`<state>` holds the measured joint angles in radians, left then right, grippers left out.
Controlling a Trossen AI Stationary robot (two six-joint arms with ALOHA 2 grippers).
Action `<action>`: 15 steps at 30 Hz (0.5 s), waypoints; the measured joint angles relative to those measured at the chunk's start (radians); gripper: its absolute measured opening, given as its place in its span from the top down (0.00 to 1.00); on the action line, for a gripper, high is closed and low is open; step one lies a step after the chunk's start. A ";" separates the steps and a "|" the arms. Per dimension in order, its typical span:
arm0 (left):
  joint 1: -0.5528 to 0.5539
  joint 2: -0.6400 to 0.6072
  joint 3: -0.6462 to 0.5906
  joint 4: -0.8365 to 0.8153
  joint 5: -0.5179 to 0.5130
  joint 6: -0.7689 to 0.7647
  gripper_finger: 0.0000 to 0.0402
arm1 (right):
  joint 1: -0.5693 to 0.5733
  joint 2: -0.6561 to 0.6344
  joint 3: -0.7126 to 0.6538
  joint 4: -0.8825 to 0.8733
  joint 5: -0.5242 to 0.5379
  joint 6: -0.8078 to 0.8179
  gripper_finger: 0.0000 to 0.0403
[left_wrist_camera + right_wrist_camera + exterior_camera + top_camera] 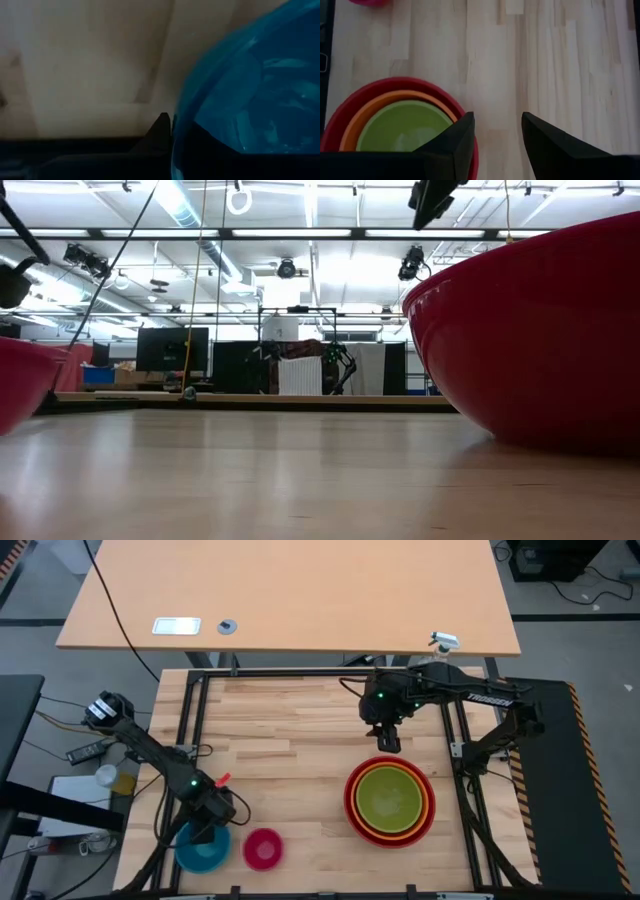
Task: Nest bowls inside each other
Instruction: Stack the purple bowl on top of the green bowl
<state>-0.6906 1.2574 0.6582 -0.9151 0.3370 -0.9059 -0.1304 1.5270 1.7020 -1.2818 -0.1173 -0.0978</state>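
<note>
A blue bowl point(203, 850) sits at the table's near left corner, with my left gripper point(205, 830) shut on its rim. To its right stands a small pink bowl point(263, 849), apart from it. At the right, a green bowl point(388, 798) lies inside an orange bowl point(362, 823), which lies inside a big red bowl point(349, 798) resting on the table. My right gripper point(390, 743) hovers open above the table just beyond the far edge of that stack; in the right wrist view its fingers point(497, 130) hold nothing. My left gripper has the blue bowl's rim point(176, 125) on the bowl's far side. One finger point(160, 130) stands outside the wall; the other shows as a dark shape through the wall, inside. The fingers come steeply from above. The bowl stays upright.
Black frame rails point(185, 720) run along the table's left, right and far sides. Bare wood lies between the pink bowl and the stack, and across the table's middle. In the low view the red bowl point(540, 330) fills the right side.
</note>
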 joint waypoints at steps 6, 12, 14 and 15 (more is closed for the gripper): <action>0.033 -0.071 -0.002 -0.115 -0.061 -0.124 0.96 | -0.003 0.040 -0.004 0.059 0.018 -0.005 0.57; 0.114 -0.216 -0.006 -0.177 -0.204 -0.444 0.96 | 0.004 0.139 -0.004 0.264 0.022 0.066 0.57; 0.143 -0.262 -0.007 -0.182 -0.279 -0.573 0.96 | 0.012 0.181 -0.004 0.355 0.028 0.105 0.57; 0.158 -0.282 -0.008 -0.179 -0.313 -0.631 0.96 | 0.014 0.202 -0.005 0.398 0.029 0.128 0.57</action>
<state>-0.5328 0.9758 0.6506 -1.0945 0.0240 -1.5371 -0.1163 1.7294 1.6974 -0.8840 -0.0887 0.0301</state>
